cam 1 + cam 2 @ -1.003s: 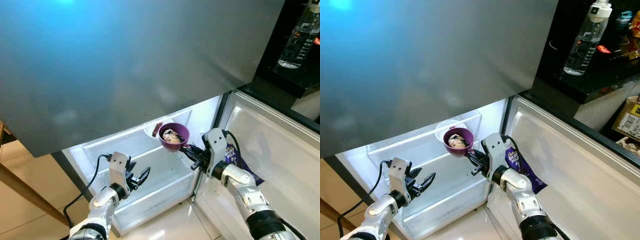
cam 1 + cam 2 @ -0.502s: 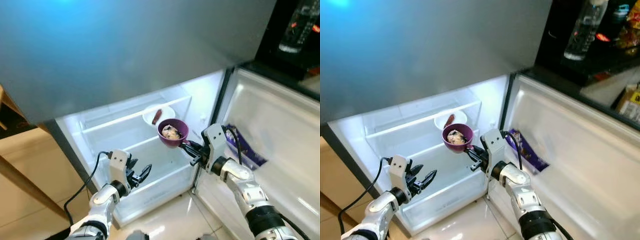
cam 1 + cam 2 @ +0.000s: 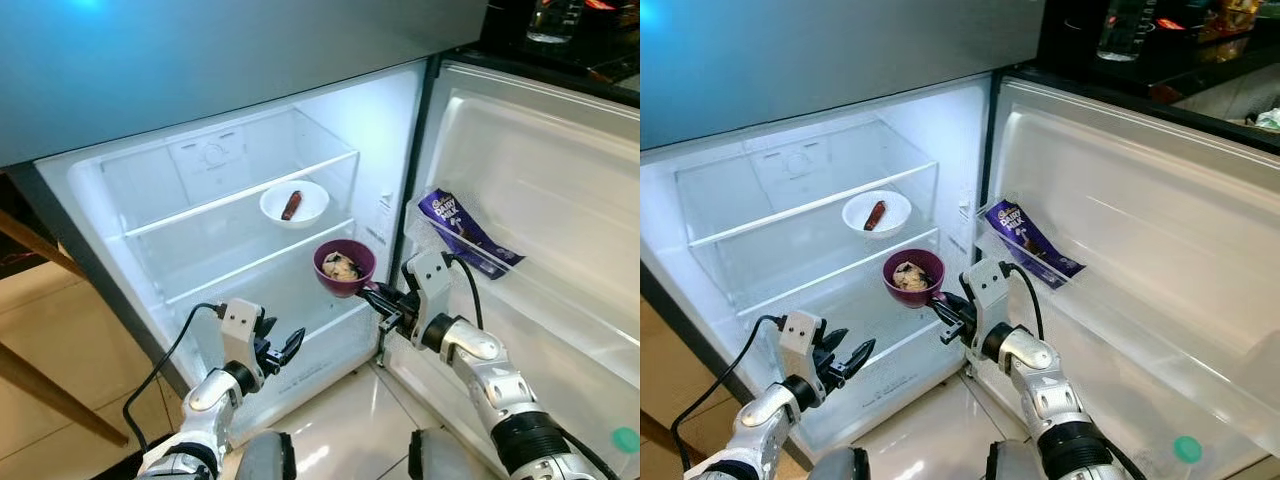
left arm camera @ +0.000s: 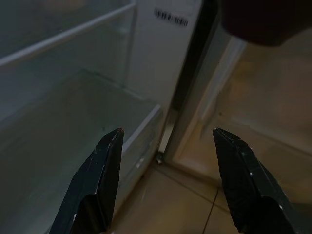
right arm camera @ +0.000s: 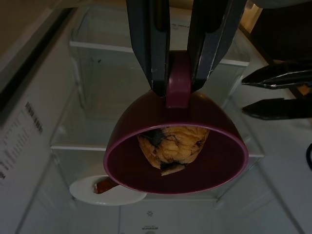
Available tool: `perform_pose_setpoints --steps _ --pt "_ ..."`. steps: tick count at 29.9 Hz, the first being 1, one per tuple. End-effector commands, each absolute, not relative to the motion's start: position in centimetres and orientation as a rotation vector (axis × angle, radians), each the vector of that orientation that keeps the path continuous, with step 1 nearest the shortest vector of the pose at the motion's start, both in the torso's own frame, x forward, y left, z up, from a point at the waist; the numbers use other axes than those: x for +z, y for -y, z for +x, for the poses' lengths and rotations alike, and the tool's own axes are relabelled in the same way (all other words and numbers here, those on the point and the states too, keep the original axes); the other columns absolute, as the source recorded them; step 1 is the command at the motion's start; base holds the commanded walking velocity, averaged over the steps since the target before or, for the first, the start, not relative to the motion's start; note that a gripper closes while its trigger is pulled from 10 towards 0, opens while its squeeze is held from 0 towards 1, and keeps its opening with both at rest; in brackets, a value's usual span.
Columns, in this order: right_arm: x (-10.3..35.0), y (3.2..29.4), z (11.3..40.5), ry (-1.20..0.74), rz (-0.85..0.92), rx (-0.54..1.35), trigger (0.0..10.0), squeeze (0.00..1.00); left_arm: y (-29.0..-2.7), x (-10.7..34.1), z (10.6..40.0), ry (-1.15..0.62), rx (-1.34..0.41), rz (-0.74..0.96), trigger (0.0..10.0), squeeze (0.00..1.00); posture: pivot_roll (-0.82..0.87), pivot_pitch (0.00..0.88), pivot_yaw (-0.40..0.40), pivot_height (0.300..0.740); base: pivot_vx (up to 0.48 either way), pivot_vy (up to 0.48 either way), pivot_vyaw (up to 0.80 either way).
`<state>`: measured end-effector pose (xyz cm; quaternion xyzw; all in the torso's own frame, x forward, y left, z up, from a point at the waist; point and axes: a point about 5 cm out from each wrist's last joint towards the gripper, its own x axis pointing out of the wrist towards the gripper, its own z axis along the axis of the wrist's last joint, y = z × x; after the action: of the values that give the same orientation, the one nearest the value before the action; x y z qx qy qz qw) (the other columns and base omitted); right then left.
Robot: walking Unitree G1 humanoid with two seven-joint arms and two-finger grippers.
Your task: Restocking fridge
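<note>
You are looking into an open fridge (image 3: 215,160) with its door (image 3: 560,190) swung out to the right. Your right gripper (image 5: 178,73) has its two black fingers squeezed tight on the handle of a purple cup (image 3: 344,267). The cup has a lump of brownish food (image 5: 170,144) inside it. You hold the cup up in the air near the right side of the fridge opening, in front of the lower shelf (image 3: 260,262) and above the bottom drawer (image 3: 320,340).

Farther back, a white bowl (image 3: 294,204) sits on that lower glass shelf. It has a small brown sausage (image 3: 291,205) in it.

Your left gripper (image 4: 165,134) is low on the left, in front of the bottom drawer. Its fingers are spread wide apart and hold nothing.

A purple chocolate bar wrapper (image 3: 465,232) lies in the door shelf on the right, near your right arm.
</note>
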<state>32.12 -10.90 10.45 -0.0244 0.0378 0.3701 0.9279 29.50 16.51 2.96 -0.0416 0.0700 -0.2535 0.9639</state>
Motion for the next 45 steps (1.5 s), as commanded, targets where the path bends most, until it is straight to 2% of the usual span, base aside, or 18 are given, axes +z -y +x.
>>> perform_pose_setpoints --steps 1,7,13,22,27,32,45 --pt "11.9 10.5 32.2 -0.01 -0.039 0.807 10.0 0.0 -16.4 3.7 30.0 -0.101 -0.508 -0.079 10.0 0.0 -0.04 0.035 0.011 0.601 0.0 0.0 0.0" --pt "12.9 9.4 31.2 0.027 -0.022 0.939 10.0 0.0 -16.5 4.7 30.7 -0.049 -0.496 -0.066 10.0 0.0 -0.04 0.036 0.012 0.601 0.0 0.0 0.0" --pt "14.3 8.9 31.6 0.068 -0.01 0.954 10.0 0.0 -16.7 5.6 31.3 -0.008 -0.49 -0.065 10.0 0.0 -0.04 0.036 0.008 0.601 0.0 0.0 0.0" --pt "17.1 8.3 34.3 0.131 -0.08 0.856 10.0 0.0 -16.3 7.0 32.0 0.06 -0.511 -0.059 10.0 0.0 -0.03 0.048 -0.003 0.601 0.0 0.0 0.0" --pt "17.5 8.1 34.9 0.129 -0.114 0.839 10.0 0.0 -16.3 7.2 32.0 0.076 -0.513 -0.06 10.0 0.0 -0.03 0.053 -0.007 0.601 0.0 0.0 0.0" --pt "18.3 8.1 35.4 0.161 -0.047 0.832 10.0 0.0 -16.9 7.2 31.9 0.08 -0.496 -0.057 10.0 0.0 -0.02 0.062 -0.016 0.601 0.0 0.0 0.0" --pt "18.1 8.3 36.2 0.152 -0.029 0.774 10.0 0.0 -16.8 7.2 31.9 0.077 -0.506 -0.052 10.0 0.0 -0.02 0.05 -0.013 0.601 0.0 0.0 0.72"
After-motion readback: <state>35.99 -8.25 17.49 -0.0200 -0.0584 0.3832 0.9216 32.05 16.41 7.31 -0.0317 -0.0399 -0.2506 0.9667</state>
